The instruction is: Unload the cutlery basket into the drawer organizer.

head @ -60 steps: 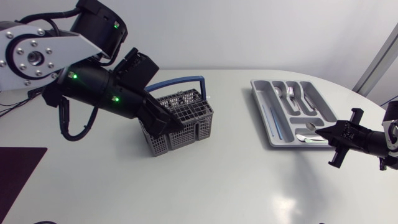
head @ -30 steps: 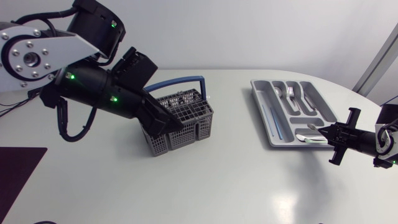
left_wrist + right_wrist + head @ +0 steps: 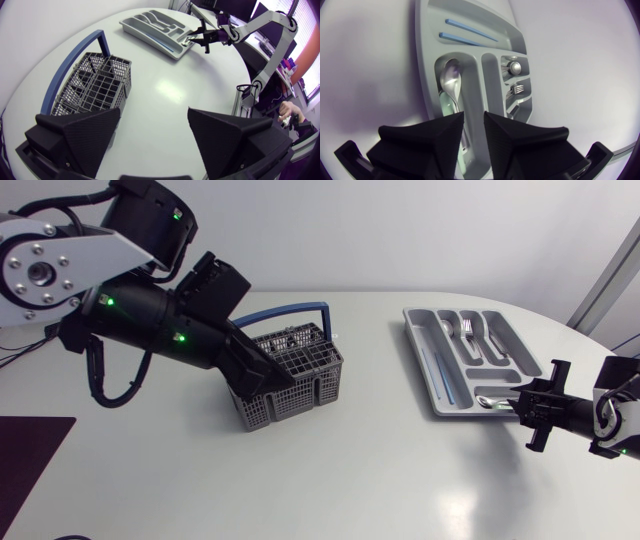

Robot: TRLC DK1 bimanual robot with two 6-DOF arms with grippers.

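While scanning outward from the left arm, find the left gripper spread wide, gripping nothing, at the seven o'clock corner of the grey cutlery basket. Note its blue handle raised. Look well off toward three o'clock across the white table for the drawer organizer: spoon in one compartment, fork and two blue pieces in others. Find the right gripper at its five o'clock end, narrowly parted above the spoon's handle, pinching nothing.

Left arm spreads its jaws wide (right arm: barely parted).
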